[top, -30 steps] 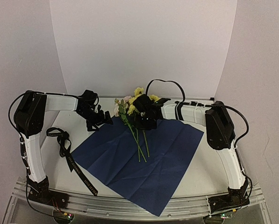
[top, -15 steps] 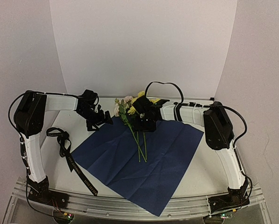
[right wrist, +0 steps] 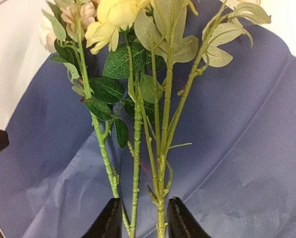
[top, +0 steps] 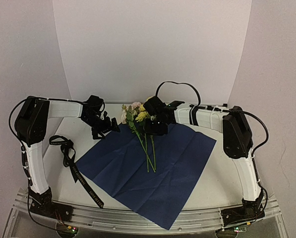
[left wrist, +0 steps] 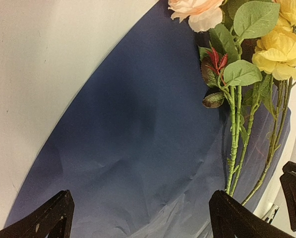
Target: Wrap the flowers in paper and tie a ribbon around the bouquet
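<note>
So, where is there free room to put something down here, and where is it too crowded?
Free: the table between the paper and the right arm; also the paper's near half, below the stem ends. Narrow: the strip between ribbon and paper. Crowded: the far corner, where flowers, left tool and right tool meet.

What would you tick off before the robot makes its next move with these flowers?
1. Paper spread flat, navy face up: ok.
2. Flowers lying on the paper, stems across it: ok.
3. Right gripper has a finger on each side of the stems: ok.
4. Right gripper's hold is firm: cannot tell.
5. Left gripper open, above the paper, holding nothing: ok.
6. Ribbon on the table, left of the paper: ok.
</note>
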Controlling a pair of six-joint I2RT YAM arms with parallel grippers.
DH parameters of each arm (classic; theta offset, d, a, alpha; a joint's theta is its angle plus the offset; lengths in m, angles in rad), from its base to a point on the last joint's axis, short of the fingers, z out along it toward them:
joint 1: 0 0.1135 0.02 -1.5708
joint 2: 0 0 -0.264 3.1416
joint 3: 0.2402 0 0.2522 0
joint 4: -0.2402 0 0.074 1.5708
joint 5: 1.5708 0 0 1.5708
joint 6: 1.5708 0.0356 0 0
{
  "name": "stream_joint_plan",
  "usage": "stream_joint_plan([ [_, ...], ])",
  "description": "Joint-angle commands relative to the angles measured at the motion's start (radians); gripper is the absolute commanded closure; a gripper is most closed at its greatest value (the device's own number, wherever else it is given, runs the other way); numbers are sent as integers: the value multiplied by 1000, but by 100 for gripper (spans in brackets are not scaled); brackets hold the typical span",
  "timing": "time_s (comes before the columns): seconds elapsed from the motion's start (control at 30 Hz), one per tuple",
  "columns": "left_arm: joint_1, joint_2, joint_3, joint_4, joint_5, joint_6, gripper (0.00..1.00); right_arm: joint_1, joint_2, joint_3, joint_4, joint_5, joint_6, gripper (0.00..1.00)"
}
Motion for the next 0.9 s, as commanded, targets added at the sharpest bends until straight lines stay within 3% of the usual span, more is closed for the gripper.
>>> stream_joint_plan([
  [0.0,0,-36,43,-9,7,4,2,-9,32,36,-15,-1,-20,74],
  [0.33,0,-30,49,-14,8,4,2,-14,137,83,-13,-46,-30,90],
  [0.87,0,-48,62,-22,3,-8,2,-13,38,43,-15,-26,-37,86],
])
